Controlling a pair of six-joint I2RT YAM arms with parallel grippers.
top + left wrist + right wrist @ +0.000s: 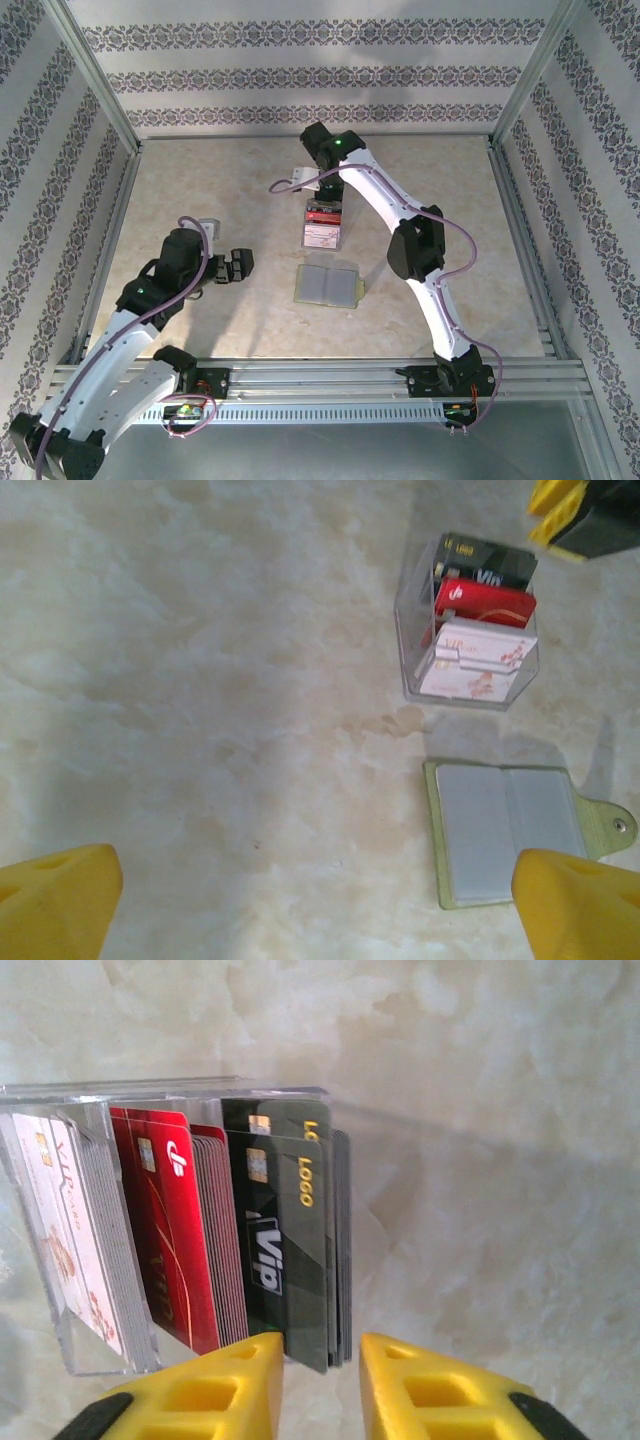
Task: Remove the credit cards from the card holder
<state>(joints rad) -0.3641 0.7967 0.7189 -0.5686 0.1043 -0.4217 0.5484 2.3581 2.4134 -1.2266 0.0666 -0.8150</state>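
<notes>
My right hand [320,1380] hangs over the clear tray [160,1090], its yellow fingers [220,1390] a little way apart. The near end of the black cards [285,1250] sits right at the gap between them. I cannot tell whether either finger touches a card, and I see no firm grip. In the tray the credit cards stand on edge in three packs: black ones closest to my fingers, a red pack [165,1240] next, and a white pack [60,1220] beyond that.

From above, the right hand [322,195] is at the tray's far end, and the tray [323,235] sits about midway across the worktop [200,180], a bit closer to the far edge.

The card holder [328,284] lies just beside the tray on the near-edge side. It is spread open and flat, grey pockets up, with its snap tab [620,825] sticking out from one side.

My left hand [235,265] is fully open and holds nothing. It hovers toward the left edge, well apart from the card holder [510,830]. Its two yellow fingertips [60,900] frame bare worktop [200,680] and, farther off, part of the card holder.
</notes>
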